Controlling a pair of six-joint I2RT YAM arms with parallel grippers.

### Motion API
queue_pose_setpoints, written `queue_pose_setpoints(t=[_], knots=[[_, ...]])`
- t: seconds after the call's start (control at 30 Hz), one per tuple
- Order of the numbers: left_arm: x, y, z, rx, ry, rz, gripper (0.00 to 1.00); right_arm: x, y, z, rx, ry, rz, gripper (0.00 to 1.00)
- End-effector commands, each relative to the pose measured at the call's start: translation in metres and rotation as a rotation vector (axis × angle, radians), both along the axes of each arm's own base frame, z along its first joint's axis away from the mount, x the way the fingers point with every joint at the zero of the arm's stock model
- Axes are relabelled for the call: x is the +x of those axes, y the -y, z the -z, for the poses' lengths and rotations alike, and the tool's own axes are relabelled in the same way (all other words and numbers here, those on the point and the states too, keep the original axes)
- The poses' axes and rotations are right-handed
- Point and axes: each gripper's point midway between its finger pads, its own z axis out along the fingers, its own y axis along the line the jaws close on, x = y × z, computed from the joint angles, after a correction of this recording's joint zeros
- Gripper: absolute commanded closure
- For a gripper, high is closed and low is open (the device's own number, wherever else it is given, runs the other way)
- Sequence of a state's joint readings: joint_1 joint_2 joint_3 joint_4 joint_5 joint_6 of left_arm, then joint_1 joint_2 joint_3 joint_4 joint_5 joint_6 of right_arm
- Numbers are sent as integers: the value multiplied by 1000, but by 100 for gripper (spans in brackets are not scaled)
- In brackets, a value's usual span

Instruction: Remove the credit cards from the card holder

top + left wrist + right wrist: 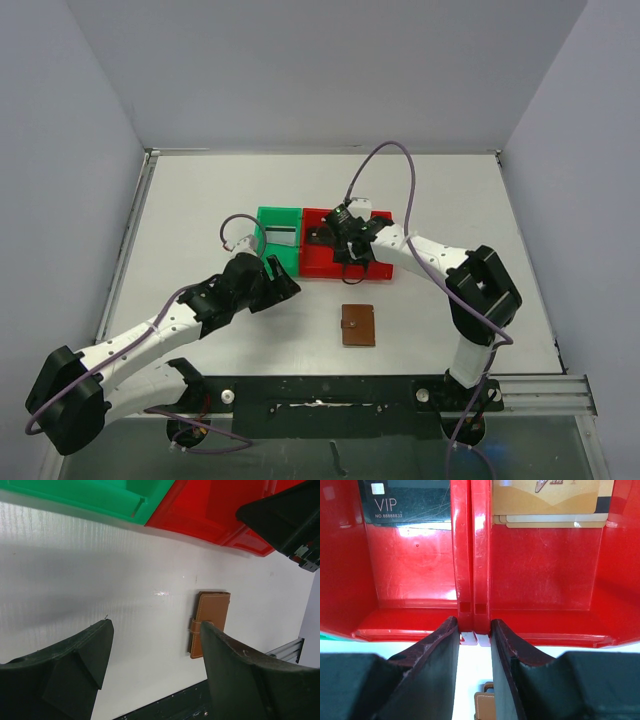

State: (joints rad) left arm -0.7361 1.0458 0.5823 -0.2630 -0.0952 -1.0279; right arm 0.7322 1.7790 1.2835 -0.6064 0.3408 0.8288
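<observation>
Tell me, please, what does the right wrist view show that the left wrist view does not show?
Only the right wrist view: a black plastic card marked VIP and stacked gold cards, in separate compartments, beyond the slightly open right gripper. Only the left wrist view: the green plastic bin, the partly open left gripper, the whole closed brown leather card holder. Both: the red plastic bin, the white table, and the card holder, of which the right wrist view shows one corner only.

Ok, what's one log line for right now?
small brown leather wallet closed on table | left tool open, empty | right tool nearly closed on middle wall of red plastic bin | black card, gold cards in bin
</observation>
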Motion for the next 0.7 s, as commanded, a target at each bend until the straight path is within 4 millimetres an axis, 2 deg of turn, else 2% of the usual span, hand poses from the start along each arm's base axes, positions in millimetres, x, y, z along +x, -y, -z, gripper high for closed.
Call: queue_pose_setpoints(t=[0.0,0.1,0.23,0.4,0.5,0.67], knots=[[9,9,-19,-71,59,-1,30,0,-6,-26,41,37,20,78],[9,8,-20,-79,66,-5,30,1,-9,-36,58,50,4,74],[10,10,-19,-66,59,6,30,2,-13,-50,89,77,-21,63],[10,13,-19,-72,55,18,30,0,-9,-61,96,102,-46,54],[9,13,-18,-70,52,19,30,-1,-9,-57,91,91,-74,55],[10,13,-20,-69,54,20,30,5,-12,-46,59,76,-111,62]])
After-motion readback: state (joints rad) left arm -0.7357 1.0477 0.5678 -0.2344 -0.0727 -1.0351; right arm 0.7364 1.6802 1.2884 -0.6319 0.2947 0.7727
